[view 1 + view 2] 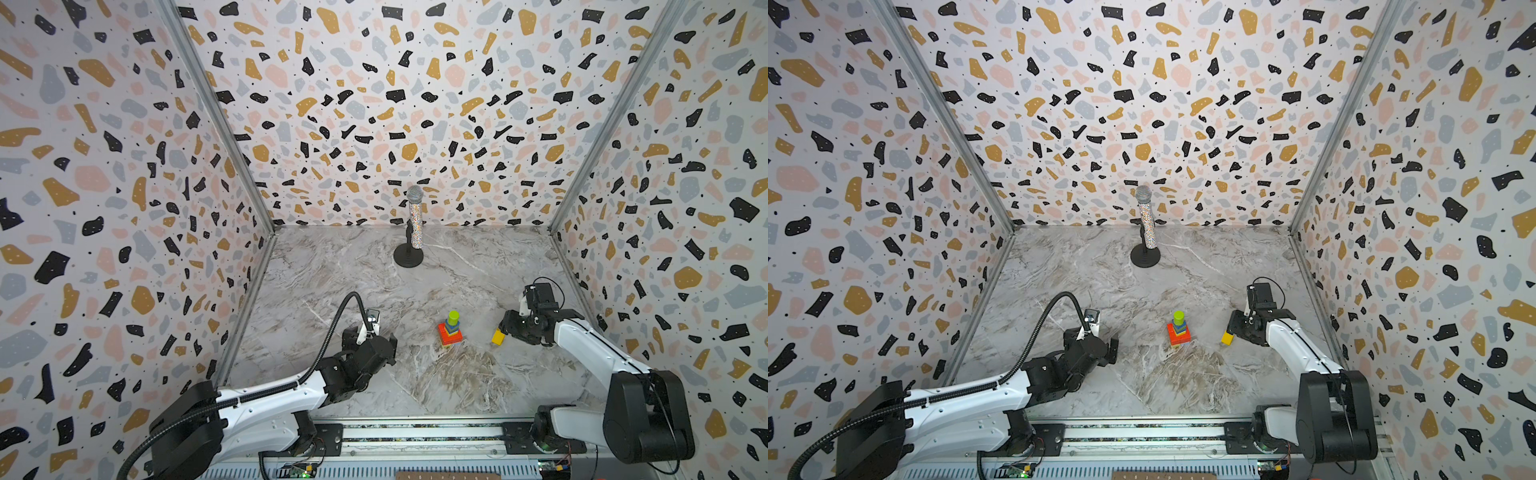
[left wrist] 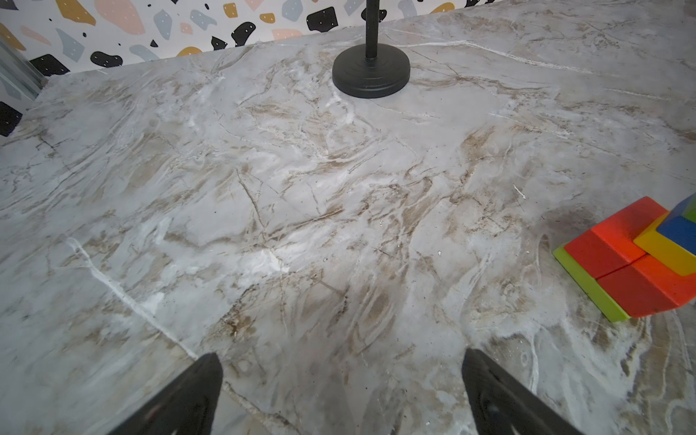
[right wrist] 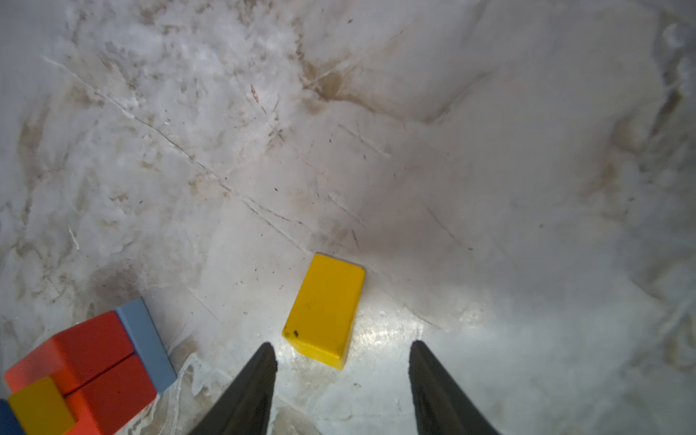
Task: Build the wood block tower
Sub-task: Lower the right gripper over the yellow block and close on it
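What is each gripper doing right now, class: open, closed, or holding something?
Left gripper: open, empty.
Right gripper: open; yellow block by its fingers, not gripped.

Just ahead of your right gripper [image 3: 341, 342], at the jaw tips, the yellow block [image 3: 324, 310] looks like painted wood: smooth, satin, with a few dark specks near one corner. The table [image 3: 489, 150] beneath is a smooth marble-look surface, shining glossy between the jaws. The fingers [image 3: 244, 395] are matt black and faintly grainy. Off to one side of your left gripper [image 2: 341, 352], the tower [image 2: 621, 263] wears the same smooth paint with a soft sheen. Far ahead of those jaws, the stand [image 2: 371, 71] is matt black, its base finely ringed; the microphone [image 1: 414, 224] on it glitters.
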Controlling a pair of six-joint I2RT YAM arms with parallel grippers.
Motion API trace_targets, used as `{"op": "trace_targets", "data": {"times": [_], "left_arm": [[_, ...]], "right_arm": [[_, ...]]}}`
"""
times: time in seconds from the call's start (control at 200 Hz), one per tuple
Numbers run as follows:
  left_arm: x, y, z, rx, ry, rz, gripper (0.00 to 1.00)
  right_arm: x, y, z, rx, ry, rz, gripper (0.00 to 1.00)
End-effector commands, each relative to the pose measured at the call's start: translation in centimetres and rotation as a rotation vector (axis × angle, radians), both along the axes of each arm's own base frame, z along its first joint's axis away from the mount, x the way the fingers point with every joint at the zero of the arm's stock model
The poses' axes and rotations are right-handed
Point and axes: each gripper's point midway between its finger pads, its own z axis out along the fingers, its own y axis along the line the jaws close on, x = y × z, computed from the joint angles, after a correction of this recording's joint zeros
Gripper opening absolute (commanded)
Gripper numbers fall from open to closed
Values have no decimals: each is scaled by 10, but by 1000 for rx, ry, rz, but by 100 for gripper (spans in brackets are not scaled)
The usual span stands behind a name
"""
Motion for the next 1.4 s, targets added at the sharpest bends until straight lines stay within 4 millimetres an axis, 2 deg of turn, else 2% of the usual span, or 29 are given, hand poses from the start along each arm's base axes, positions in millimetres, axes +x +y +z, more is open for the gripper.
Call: {"op": "trace_targets", "data": {"times": [0.0,0.155,0.355,0.701,0.881,1.181,1.271,1.397], "left_arm": [[3,2,4,-20,-41,11,100],[1,0,8,-32,-42,-4,100],[0,0,8,-41,-43,-7,100],[0,3,11,-39,-50,3,100],[0,4,12,-43,-56,7,100],[1,3,11,-42,-52,3,100],[1,4,11,-37,-54,8,100],[1,5,11,-36,-59,13,100]], "right_arm": [[5,-2,6,-27,-9,-16,58],[5,0,3,-46,16,-15,55],[12,6,10,-61,2,-11,56],[12,7,3,-79,28,-8,57],[13,14,-1,-62,39,13,52],[13,22,-10,-80,76,38,51],[15,21,-7,-89,74,42,50],[17,22,-3,-95,69,58,44]]}}
